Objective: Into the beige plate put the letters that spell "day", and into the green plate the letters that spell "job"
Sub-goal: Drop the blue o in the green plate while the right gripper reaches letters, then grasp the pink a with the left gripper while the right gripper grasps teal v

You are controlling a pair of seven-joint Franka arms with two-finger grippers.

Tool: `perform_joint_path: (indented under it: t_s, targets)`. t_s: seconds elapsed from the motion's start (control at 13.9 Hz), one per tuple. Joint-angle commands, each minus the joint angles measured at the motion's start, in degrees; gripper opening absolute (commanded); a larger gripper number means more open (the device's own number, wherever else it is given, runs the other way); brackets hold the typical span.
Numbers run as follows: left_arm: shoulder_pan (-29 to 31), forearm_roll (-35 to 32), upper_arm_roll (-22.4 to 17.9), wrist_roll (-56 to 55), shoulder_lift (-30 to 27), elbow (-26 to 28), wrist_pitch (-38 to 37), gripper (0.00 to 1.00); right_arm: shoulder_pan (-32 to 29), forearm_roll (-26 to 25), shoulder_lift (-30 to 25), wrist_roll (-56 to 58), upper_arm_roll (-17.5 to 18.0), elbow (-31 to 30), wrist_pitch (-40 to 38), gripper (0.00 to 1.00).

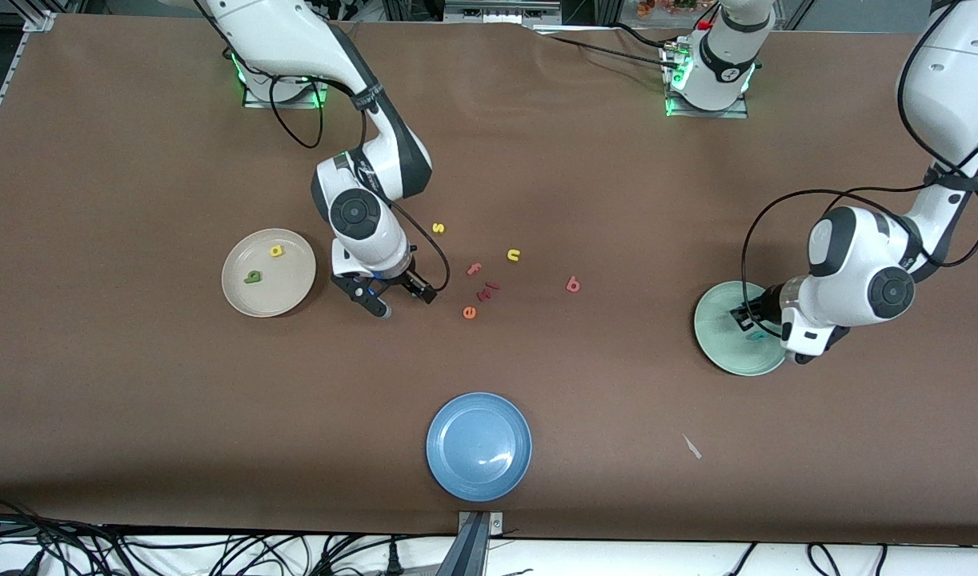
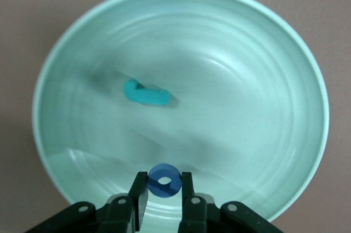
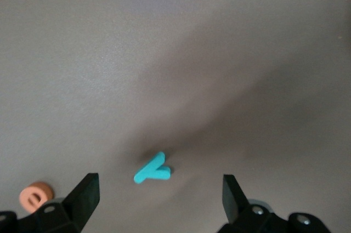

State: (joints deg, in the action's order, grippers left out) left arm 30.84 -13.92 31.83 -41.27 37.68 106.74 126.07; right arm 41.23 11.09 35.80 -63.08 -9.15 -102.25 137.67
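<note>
Over the pale green plate (image 1: 717, 340) hangs my left gripper (image 1: 747, 317), opening to release the blue ring "o" (image 2: 164, 181), which is still between its fingers (image 2: 140, 189). A teal "j" (image 2: 146, 94) lies in that plate (image 2: 263, 68). The beige plate (image 1: 293, 292) holds the yellow "a" (image 1: 276, 250) and the green "d" (image 1: 253, 278). Beside it, my right gripper (image 1: 405, 304) stands open above the table, with the teal "y" (image 3: 152, 170) lying flat between its spread fingers (image 3: 85, 192). The red-pink "b" (image 1: 572, 284) lies alone on the table between the two arms.
Loose letters lie mid-table: a yellow "s" (image 1: 438, 228), a yellow "n" (image 1: 513, 255), a pink "f" (image 1: 474, 270), another pink piece (image 1: 489, 290) and an orange "e" (image 1: 469, 313). A blue plate (image 1: 478, 446) sits near the front edge, a white scrap (image 1: 691, 446) beside it.
</note>
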Motion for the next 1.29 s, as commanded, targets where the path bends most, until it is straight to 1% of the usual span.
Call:
perform_joint_path:
  t_s: [0.0, 0.07, 0.22, 0.29, 0.36, 0.43, 0.5, 0.57, 0.72, 0.93, 1.08, 1.22]
  targets:
    - [-1.0, -1.4, 0.3, 0.1, 0.2, -2.8, -0.9, 1.0, 1.4, 0.8, 2.7, -2.2, -0.2, 1.7, 2.2, 0.88]
    - [-1.4, -0.9, 0.7, -0.5, 0.0, -3.3, -1.2, 1.0, 2.1, 0.7, 3.4, -4.0, -0.2, 1.7, 3.3, 0.87]
    - [-2.1, -0.7, 2.7, -2.2, -0.9, -3.1, -1.3, 1.0, 2.6, 0.7, 4.5, -4.2, -0.2, 1.7, 5.2, 0.76]
    - [-2.2, -0.6, 4.0, -4.5, -0.9, -3.2, -1.3, 1.0, 2.6, 0.7, 4.9, -4.2, -0.2, 1.7, 6.3, 0.74]
    - [-2.4, -0.6, 7.2, -8.2, -1.5, -2.9, -2.0, 1.0, 2.7, 0.7, 5.2, -4.2, -0.2, 1.7, 6.5, 0.68]
    - [-2.6, -0.6, 9.2, -12.7, -1.5, -2.9, -2.5, 1.0, 2.9, 0.7, 5.2, -4.2, -0.2, 1.7, 6.5, 0.57]
    - [-3.8, -0.8, 10.3, -17.7, -1.3, -3.0, -2.1, 1.0, 2.9, 0.7, 5.2, -4.2, -0.3, 1.7, 6.5, 0.45]
    - [-6.3, -1.0, 10.5, -21.3, -1.2, -3.1, -1.8, 1.0, 2.9, 0.7, 5.2, -4.2, -0.3, 1.8, 6.5, 0.37]
    - [-12.2, -1.4, 10.4, -26.2, -0.9, -3.1, 0.8, 1.0, 2.9, 0.7, 5.0, -4.2, -0.3, 1.8, 6.5, 0.35]
    - [-19.1, -1.4, 9.5, -29.7, 1.3, -3.1, 5.8, 0.99, 2.7, 0.6, 4.6, -3.7, -0.5, 2.1, 6.2, 0.24]
    - [-24.3, -1.4, 6.5, -30.5, 2.6, -3.1, 7.6, 0.98, 2.5, 0.4, 3.2, -3.1, -1.1, 2.1, 5.2, 0.24]
    - [-29.2, -1.4, 2.5, -30.5, 3.3, -3.1, 8.7, 0.96, 2.5, -0.2, 1.1, -0.4, -4.1, 2.1, 0.8, 0.24]
